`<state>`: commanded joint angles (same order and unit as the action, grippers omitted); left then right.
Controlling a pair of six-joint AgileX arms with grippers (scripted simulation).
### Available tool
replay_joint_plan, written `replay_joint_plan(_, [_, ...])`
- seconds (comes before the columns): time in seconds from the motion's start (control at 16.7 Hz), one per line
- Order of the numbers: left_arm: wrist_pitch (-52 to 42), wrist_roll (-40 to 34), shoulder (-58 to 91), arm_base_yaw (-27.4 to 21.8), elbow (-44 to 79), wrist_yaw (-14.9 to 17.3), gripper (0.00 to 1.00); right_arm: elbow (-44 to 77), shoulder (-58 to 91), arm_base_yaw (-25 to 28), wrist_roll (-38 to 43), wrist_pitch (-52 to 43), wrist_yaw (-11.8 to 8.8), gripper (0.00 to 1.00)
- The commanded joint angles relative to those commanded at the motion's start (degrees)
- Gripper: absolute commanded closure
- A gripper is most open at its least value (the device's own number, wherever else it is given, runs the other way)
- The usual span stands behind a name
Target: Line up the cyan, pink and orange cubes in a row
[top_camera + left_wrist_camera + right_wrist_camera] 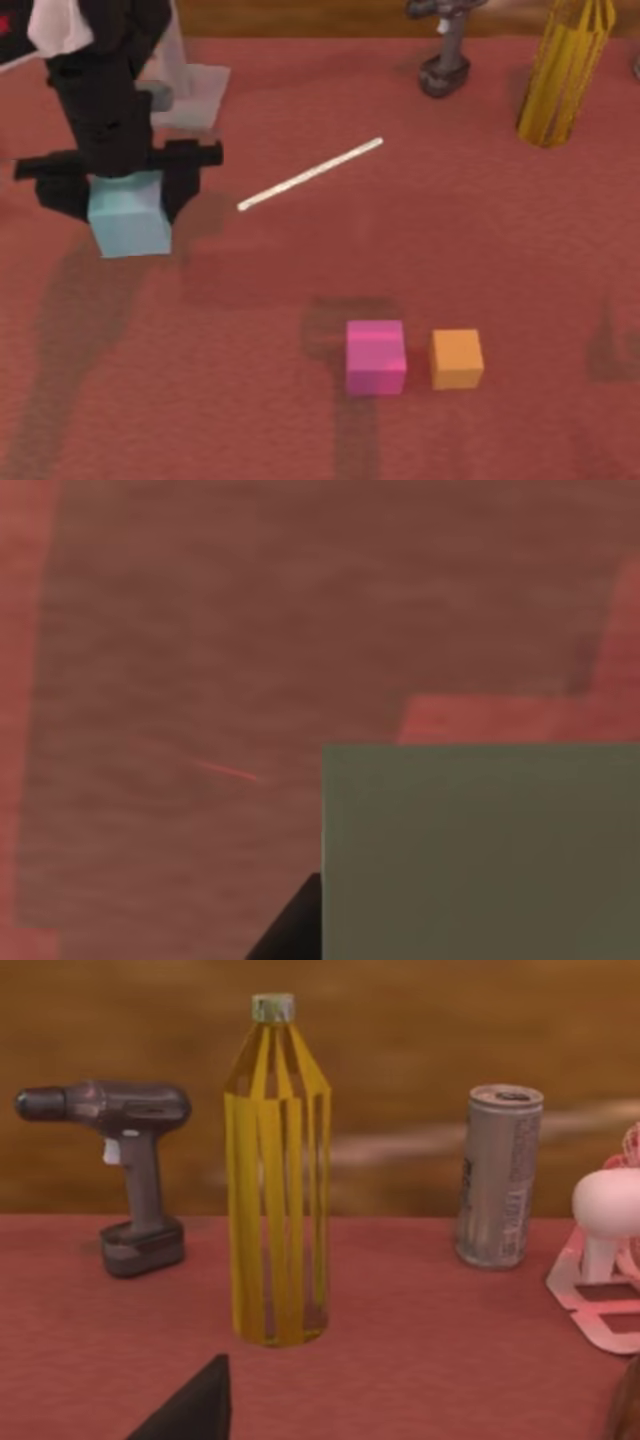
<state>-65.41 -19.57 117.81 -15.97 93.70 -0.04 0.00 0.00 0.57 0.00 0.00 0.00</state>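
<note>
Nearest the lower edge of the top view, the pink cube (376, 356) and the smaller orange cube (457, 359) sit side by side on the red worktop (300, 430), close together but apart, right of centre. Farther up and at the left, the left gripper (126, 187) has its jaws clenched on the cyan cube (129, 216), the black fingers flanking the cube's far part; in the left wrist view the cube (480, 850) fills the lower corner over the shadowed worktop. A thin white stick (310, 174) lies slantwise near centre. At the far edge stand a drill (125, 1170), a yellow bottle (277, 1175) and a can (498, 1174). The right gripper's jaw state cannot be told.
</note>
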Motion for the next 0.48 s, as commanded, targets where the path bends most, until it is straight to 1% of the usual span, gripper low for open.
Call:
replay_joint_plan(0.3, [1.23, -11.08, -8.46, -14.54, -10.05, 0.01, 1.00, 0.00, 0.00, 0.00, 0.00, 0.00, 0.00, 0.00])
replay_joint_plan(0.42, [1.76, -14.17, -11.07, -18.23, -12.86, -0.03, 1.00, 0.00, 0.00, 0.00, 0.00, 0.00, 0.00, 0.00])
replay_joint_plan(0.48, [1.94, -15.05, -11.85, -19.17, -13.66, -0.04, 1.00, 0.00, 0.00, 0.00, 0.00, 0.00, 0.00, 0.00])
